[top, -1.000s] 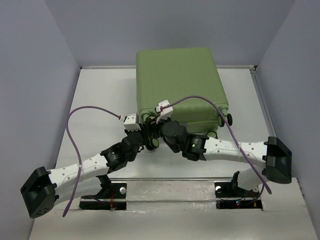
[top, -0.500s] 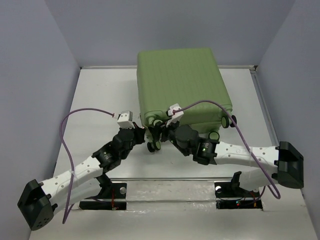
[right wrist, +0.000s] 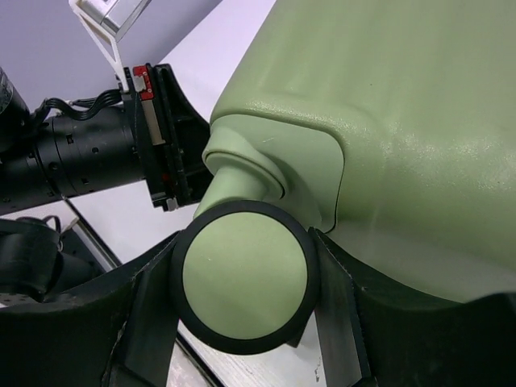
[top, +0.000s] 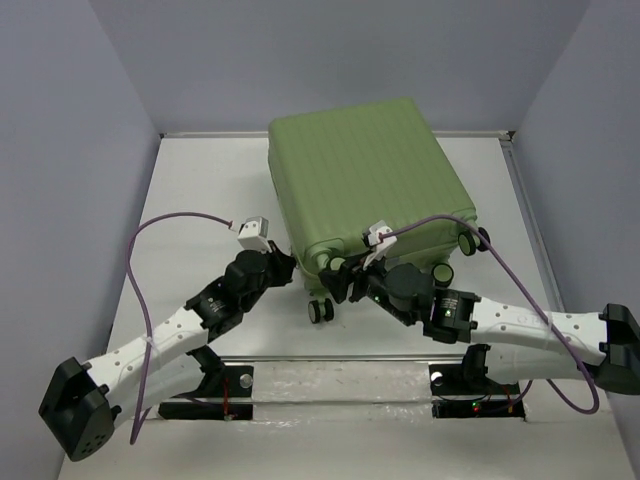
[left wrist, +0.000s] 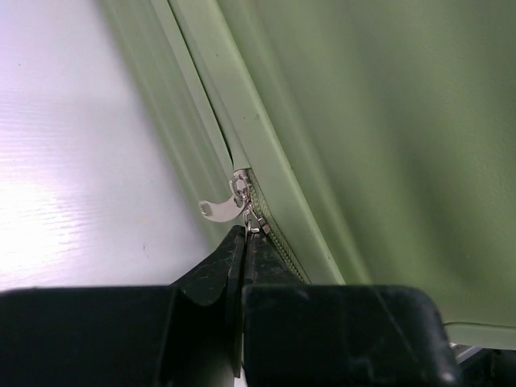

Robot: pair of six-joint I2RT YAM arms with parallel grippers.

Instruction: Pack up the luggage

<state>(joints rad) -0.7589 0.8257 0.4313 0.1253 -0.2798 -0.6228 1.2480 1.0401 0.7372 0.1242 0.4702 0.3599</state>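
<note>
Left gripper point(left wrist: 242, 242) is clenched on a zipper pull point(left wrist: 253, 223) at the suitcase's near-left edge. Right gripper point(right wrist: 246, 258) grasps a green-hubbed wheel point(right wrist: 242, 290). The light green ribbed suitcase point(top: 370, 180) lies closed mid-table, its near end swung rightward since a second ago. Bare table point(top: 200, 190) flanks it left and right, and its far end reaches the back edge.

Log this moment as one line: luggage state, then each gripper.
luggage: shells closed, flat on table | left gripper: shut on zipper pull at seam | right gripper: clamped on wheel
</note>
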